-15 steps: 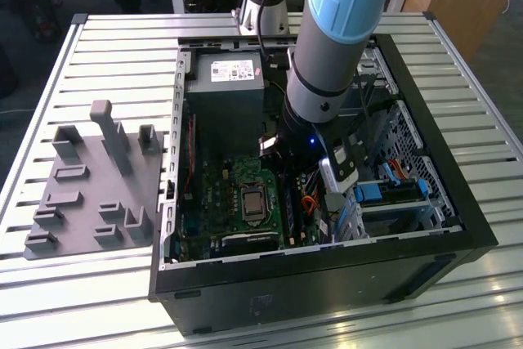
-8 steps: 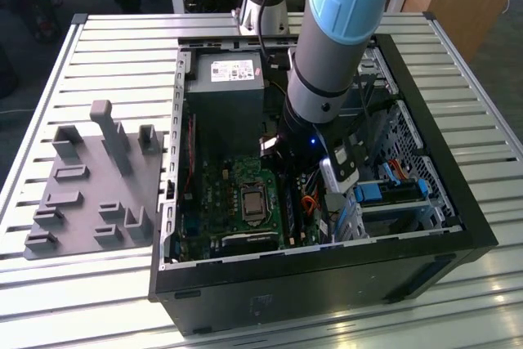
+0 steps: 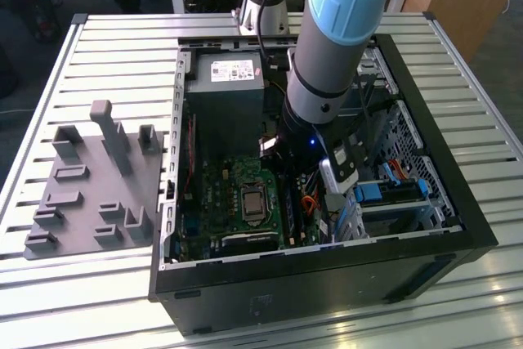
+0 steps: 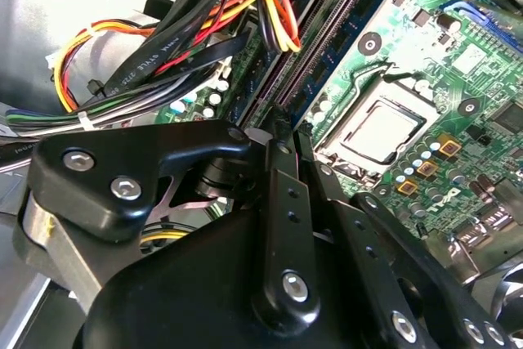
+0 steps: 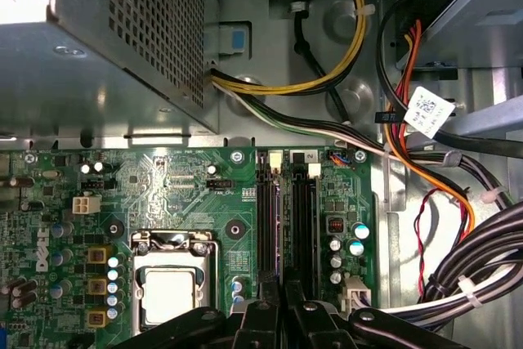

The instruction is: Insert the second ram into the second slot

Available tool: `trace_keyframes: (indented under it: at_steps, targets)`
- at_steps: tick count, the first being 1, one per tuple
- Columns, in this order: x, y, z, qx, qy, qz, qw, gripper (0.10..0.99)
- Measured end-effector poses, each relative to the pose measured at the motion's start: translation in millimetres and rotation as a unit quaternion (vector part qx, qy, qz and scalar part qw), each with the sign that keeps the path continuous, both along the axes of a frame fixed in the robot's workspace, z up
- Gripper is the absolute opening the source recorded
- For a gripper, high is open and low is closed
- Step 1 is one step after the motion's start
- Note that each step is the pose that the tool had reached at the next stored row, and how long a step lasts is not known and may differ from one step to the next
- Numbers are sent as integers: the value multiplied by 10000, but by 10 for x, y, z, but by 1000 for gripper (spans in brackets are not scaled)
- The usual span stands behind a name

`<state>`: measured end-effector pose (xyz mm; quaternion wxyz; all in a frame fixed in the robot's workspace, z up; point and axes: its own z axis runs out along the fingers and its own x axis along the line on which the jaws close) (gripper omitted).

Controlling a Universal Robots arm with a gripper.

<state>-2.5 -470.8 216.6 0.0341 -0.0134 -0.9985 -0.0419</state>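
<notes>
My gripper (image 5: 282,290) is low inside the open computer case (image 3: 458,202), right over the black memory slots (image 5: 304,218) of the green motherboard (image 5: 188,194). Its two black fingers (image 5: 263,304) stand nearly together. A thin bluish strip seen edge-on, the second ram (image 5: 280,230), runs out from between them along the slots, between the two black slot pairs. In the second wrist view the gripper (image 4: 286,132) points down at the near end of the same slots (image 4: 327,38). The exterior view has the arm's wrist (image 3: 306,132) covering this spot.
The processor socket (image 5: 167,292) lies beside the slots, and the grey power supply (image 5: 106,38) sits beyond them. Cable bundles (image 5: 441,202) crowd the other side. Blue drive-bay latches (image 3: 384,194) are at the exterior view's right. A grey fixture plate (image 3: 94,181) lies on the slatted table.
</notes>
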Motion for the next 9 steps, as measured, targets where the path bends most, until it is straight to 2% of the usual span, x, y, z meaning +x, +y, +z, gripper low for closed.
trace_keyframes:
  at_steps: [9]
  targets:
    - [-2,-1,-20,-3,8,0,10000,137]
